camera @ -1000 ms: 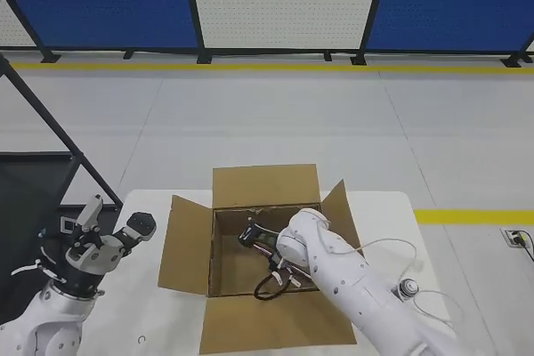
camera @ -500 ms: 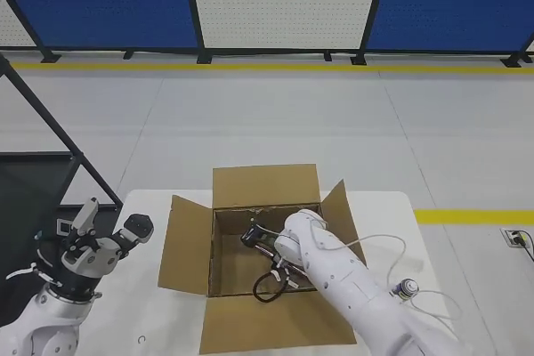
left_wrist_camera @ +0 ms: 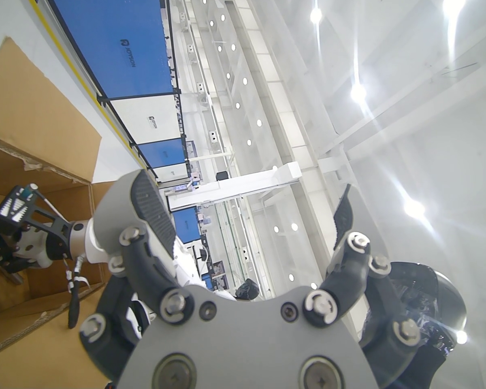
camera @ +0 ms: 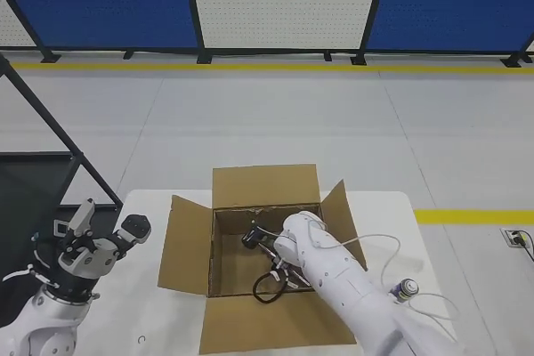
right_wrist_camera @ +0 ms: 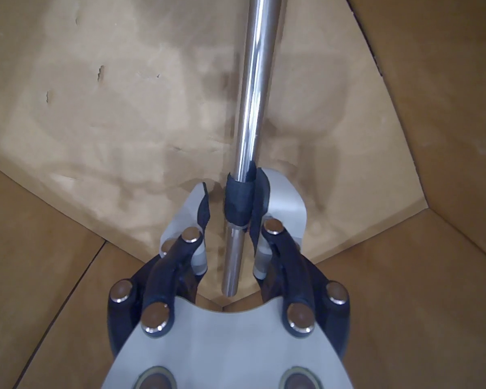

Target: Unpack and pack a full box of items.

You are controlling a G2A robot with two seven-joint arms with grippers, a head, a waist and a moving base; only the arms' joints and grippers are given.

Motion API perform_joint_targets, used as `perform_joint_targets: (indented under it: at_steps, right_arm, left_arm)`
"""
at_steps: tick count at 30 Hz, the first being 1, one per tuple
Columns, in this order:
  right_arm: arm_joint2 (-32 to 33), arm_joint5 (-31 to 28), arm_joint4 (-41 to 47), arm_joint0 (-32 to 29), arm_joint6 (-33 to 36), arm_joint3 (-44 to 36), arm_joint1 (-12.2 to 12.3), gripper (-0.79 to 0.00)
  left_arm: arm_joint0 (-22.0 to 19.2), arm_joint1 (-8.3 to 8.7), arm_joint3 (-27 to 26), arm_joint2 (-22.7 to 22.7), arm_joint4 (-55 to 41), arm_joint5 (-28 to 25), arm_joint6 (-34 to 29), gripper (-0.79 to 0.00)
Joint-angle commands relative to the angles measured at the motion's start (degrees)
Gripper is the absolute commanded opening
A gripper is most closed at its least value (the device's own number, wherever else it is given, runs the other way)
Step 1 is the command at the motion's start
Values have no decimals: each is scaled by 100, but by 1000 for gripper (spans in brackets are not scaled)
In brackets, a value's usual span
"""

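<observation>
An open cardboard box (camera: pixel 185 258) stands in the middle of the white table (camera: pixel 142 307). My right arm reaches down into it, and my right gripper (camera: pixel 253 238) is near the middle of the box. A shiny steel rod (right_wrist_camera: pixel 256 82) with a black band (right_wrist_camera: pixel 238 200) runs between its fingers. One pad touches the band and a gap shows on the other side, so my right gripper (right_wrist_camera: pixel 233 198) is open around the rod. My left gripper (camera: pixel 109 224) is left of the box, pointing upward, open and empty (left_wrist_camera: pixel 247 188).
The box's flaps (camera: pixel 276 325) are spread outward on all sides. A black cable loop (camera: pixel 267 287) hangs from the right arm inside the box. A black frame (camera: pixel 36 116) and a dark surface (camera: pixel 18 196) stand left of the table.
My left gripper has drifted a little left and toward the table's near edge. The right arm has shifted slightly inside the box.
</observation>
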Motion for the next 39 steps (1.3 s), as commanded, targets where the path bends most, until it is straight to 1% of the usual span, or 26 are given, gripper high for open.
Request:
perform_joint_targets:
  at_steps: [1, 8, 13, 19, 24, 28, 31, 34, 39]
  right_arm:
    - [-8, -20, -3, 22, -8, 64, -30, -785]
    - [-3, -68, -16, 126, -118, 231, -104, -785]
    - [79, -225, 20, 253, -320, 231, -79, -785]
    - [210, -472, 5, 324, -481, 36, 52, -785]
    - [345, -731, -101, 176, -546, -468, 264, -785]
    - [572, -865, -227, -90, -528, -1157, 533, -785]
    - [838, -871, -360, -429, -353, -1989, 786, -785]
    - [1264, -878, -540, -937, -40, -3084, 1095, -785]
    - [2169, -1054, -705, -2154, 479, -5327, 1560, -785]
  left_arm:
    - [5, 3, -1, -1, -3, -4, 2, 0]
    - [23, 12, 1, -10, -28, -43, 13, 0]
    - [16, 20, 7, 3, -42, -28, -7, 0]
    - [-75, 31, 52, 106, -2, 23, -28, 0]
    - [-166, 42, 102, 191, 50, 77, -51, 0]
    - [-219, 50, 114, 252, 81, 118, -73, 0]
    - [-260, 54, 110, 322, 119, 137, -61, 0]
    - [-288, 57, 120, 365, 147, 140, -54, 0]
    - [-312, 64, 142, 406, 166, 141, -47, 0]
